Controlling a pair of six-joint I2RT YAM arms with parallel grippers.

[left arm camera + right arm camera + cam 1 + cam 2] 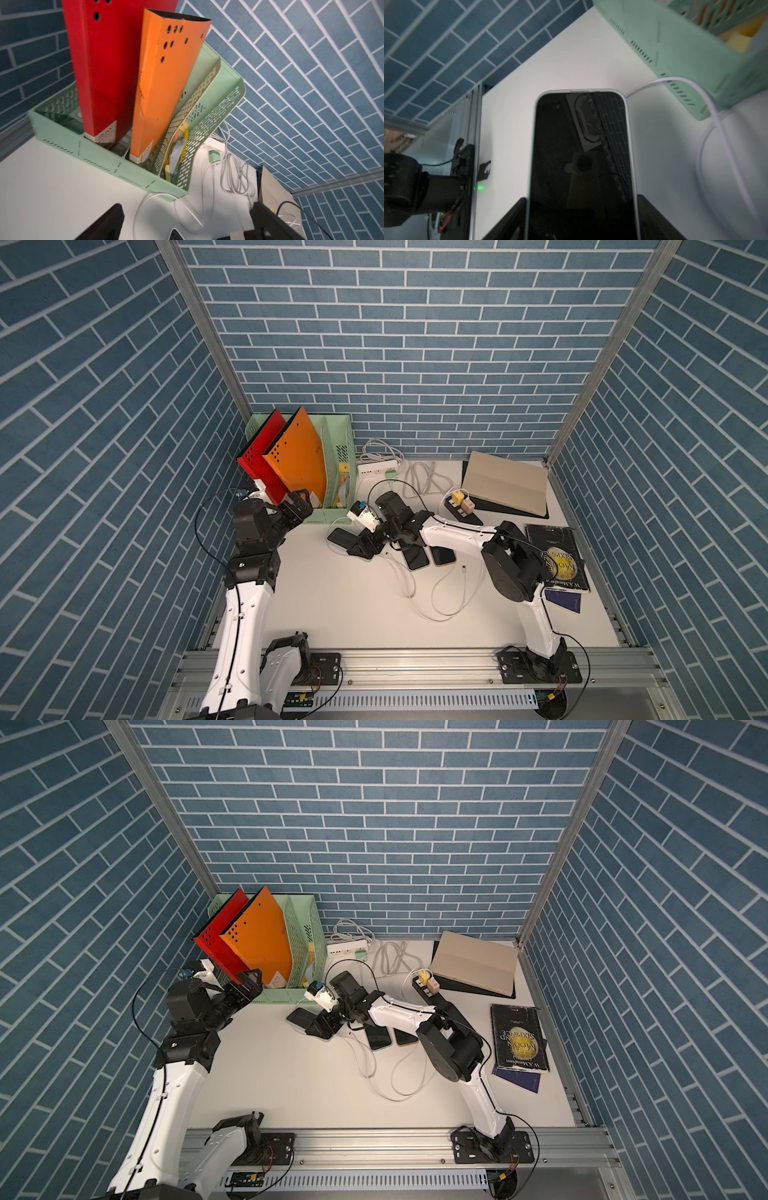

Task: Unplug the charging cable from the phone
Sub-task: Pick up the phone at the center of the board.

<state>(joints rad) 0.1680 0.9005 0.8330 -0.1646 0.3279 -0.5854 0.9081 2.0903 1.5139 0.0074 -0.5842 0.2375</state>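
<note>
In the right wrist view the phone (581, 145) runs off the picture's lower edge, so its near end is unseen. The right claw (582, 200) clasping its long sides shows only as two dark finger stubs. The charging cable (708, 133) is smeared with blur and slips behind the phone's far corner, its plug hidden. In both top views the claw covers part of the phone, and the right arm (453, 531) overlies two more phones (417, 562). The left claw (187, 204) has its fingers cut off by its wrist view's edge.
</note>
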